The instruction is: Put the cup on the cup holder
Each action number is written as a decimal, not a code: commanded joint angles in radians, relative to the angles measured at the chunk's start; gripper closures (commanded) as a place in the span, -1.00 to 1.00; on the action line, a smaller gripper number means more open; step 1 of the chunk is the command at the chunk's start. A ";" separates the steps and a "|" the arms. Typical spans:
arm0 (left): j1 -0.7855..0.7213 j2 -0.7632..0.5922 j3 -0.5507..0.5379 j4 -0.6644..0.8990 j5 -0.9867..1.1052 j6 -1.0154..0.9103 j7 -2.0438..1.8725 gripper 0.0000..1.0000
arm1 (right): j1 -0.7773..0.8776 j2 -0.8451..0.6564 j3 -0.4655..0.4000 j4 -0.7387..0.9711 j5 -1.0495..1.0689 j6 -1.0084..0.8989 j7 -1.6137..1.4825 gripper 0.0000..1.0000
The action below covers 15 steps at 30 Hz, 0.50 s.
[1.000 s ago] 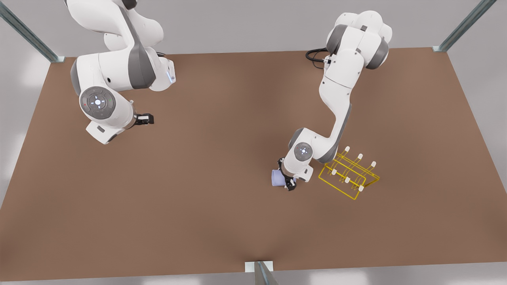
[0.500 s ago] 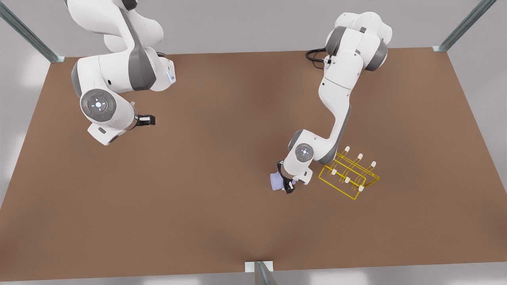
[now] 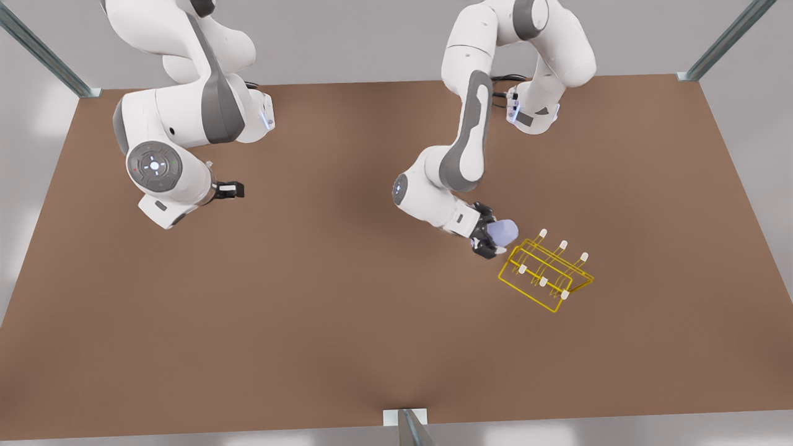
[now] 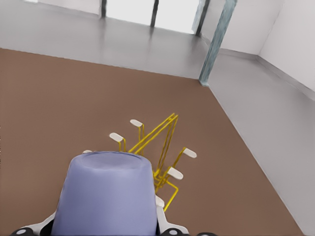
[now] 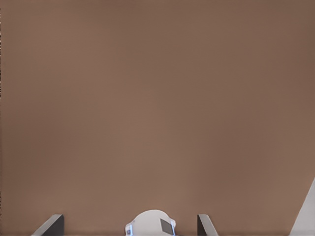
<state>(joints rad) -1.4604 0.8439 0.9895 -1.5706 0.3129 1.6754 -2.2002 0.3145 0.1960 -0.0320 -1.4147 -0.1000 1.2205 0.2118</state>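
Waiting over bare brown table point(image 3: 322, 322) at the front view's left, right gripper point(image 3: 238, 189), fingers spread apart. Rightward, left gripper point(image 3: 487, 238) clamped around the lavender cup point(image 3: 503, 231), just beside yellow cup holder point(image 3: 546, 272).

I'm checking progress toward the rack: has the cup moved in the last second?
Yes. The cup, shut in the left gripper, has crossed from the front view's left of the cup holder to its upper-left corner.

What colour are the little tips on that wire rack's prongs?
White, on the yellow cup holder; the caps show best in the left wrist view, beyond the cup.
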 commanded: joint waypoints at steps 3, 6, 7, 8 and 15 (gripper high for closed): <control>0.002 0.095 0.009 -0.014 0.226 -0.260 0.182 -0.31 | 0.000 0.000 0.000 0.000 0.009 0.001 0.015 -1.00; 0.005 0.132 0.009 0.003 0.223 -0.197 0.122 -0.32 | 0.000 0.006 0.000 0.000 0.008 0.001 0.017 -1.00; 0.025 0.156 0.005 0.038 0.218 -0.177 0.106 -0.32 | 0.000 0.006 0.000 0.000 0.008 0.001 0.017 -1.00; 0.037 0.158 -0.014 0.090 0.200 -0.175 0.106 -0.32 | 0.000 0.008 0.000 0.000 0.008 0.001 0.017 -1.00; 0.130 0.225 -0.057 0.198 0.190 -0.160 0.112 -0.33 | -0.002 0.014 -0.002 0.000 0.008 0.001 0.015 -1.00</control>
<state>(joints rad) -1.3383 1.0650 0.9337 -1.3773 0.5013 1.5146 -2.1289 0.3127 0.2103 -0.0335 -1.4145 -0.0925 1.2214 0.2205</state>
